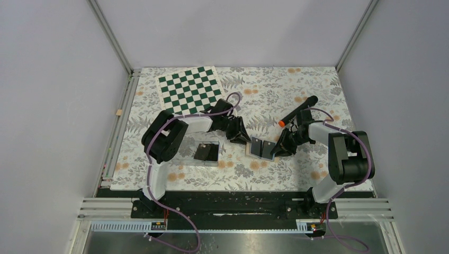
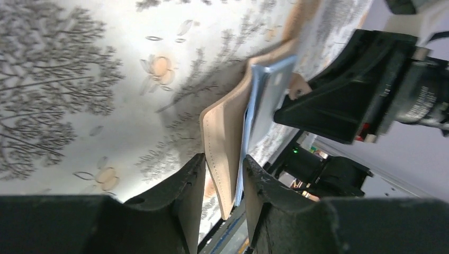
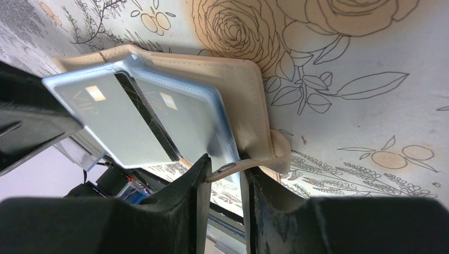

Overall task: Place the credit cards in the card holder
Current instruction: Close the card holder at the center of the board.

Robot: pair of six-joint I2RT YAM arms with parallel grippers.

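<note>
The tan folding card holder (image 1: 261,147) lies open mid-worktop (image 1: 328,95); two thin black credit cards sit well apart in a clear plastic tray (image 1: 207,163). Left wrist: the left fingers (image 2: 182,190) pinch the holder's stitched cover. Right wrist: the right fingers (image 3: 188,190) clamp its snap strap. It is probably being held open; next, one arm must let go and fetch a card, and there is open room toward the tray.

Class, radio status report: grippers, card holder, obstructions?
Left gripper and right gripper each pinching an edge of the open card holder. Two cards in its sleeves; two credit cards in the clear tray. Nothing in the way.
</note>
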